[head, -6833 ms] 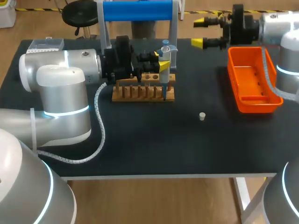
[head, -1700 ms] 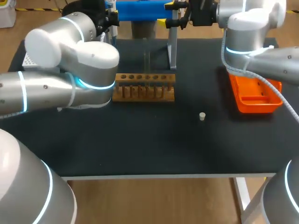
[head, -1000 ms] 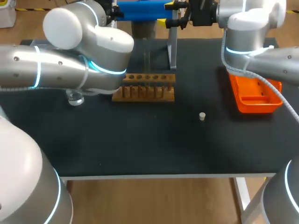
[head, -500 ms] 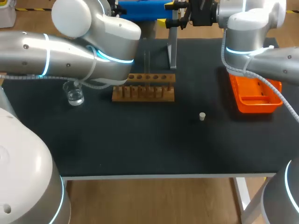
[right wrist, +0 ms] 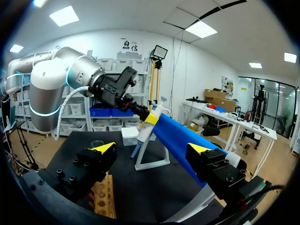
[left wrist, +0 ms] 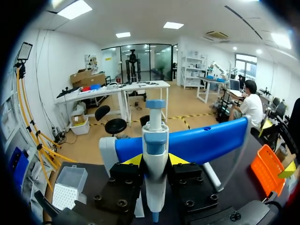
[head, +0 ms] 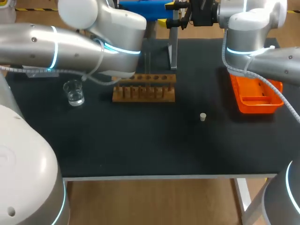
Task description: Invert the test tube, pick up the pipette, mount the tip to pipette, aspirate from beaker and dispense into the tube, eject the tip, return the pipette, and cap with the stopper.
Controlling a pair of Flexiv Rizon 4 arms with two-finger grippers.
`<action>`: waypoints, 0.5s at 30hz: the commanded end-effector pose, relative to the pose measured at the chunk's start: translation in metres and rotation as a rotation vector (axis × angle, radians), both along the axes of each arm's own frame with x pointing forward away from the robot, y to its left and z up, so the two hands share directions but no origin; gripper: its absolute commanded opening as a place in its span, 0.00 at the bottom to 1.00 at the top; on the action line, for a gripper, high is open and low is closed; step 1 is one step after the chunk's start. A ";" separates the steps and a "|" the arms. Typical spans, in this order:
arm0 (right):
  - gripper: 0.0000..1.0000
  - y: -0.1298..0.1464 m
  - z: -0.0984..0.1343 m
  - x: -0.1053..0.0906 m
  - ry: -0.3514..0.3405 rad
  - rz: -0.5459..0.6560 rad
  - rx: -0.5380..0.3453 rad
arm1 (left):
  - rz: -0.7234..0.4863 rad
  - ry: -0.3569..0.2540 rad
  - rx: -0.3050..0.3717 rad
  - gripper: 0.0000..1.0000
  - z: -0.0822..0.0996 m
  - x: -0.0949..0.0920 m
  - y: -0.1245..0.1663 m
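Observation:
In the left wrist view my left gripper (left wrist: 155,160) is shut on the white and blue pipette (left wrist: 155,180), held upright in front of the stand's blue bar (left wrist: 206,143). In the head view my left arm (head: 70,44) hides that gripper at the table's back. The right wrist view shows the pipette (right wrist: 146,127) in it, at the bar's far end. My right gripper (right wrist: 152,149) is open at the bar's near end (head: 140,10). A clear test tube (head: 146,60) stands in the wooden rack (head: 144,88). The glass beaker (head: 74,92) stands left of the rack. The small stopper (head: 203,116) lies mid-table.
An orange bin (head: 255,91) sits at the right side under my right arm. A clear tip box (left wrist: 65,187) stands at the back left. The stand's white leg (head: 173,51) rises behind the rack.
My left arm has swung further up and back, uncovering the beaker that it hid earlier. The right arm has moved over to the stand's bar.

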State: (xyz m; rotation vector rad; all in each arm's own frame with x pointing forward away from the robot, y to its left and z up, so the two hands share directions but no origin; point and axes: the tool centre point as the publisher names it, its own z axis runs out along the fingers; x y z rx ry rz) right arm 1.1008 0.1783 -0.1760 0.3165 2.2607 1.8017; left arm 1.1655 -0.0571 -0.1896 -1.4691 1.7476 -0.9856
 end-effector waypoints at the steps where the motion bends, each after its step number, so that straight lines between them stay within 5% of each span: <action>1: 1.00 0.000 0.000 0.001 0.001 0.001 -0.002 | 0.006 0.030 0.006 0.00 0.000 0.004 -0.001; 15: 1.00 0.000 0.000 0.001 0.001 0.001 -0.002 | 0.009 0.062 -0.003 0.00 -0.009 0.004 0.000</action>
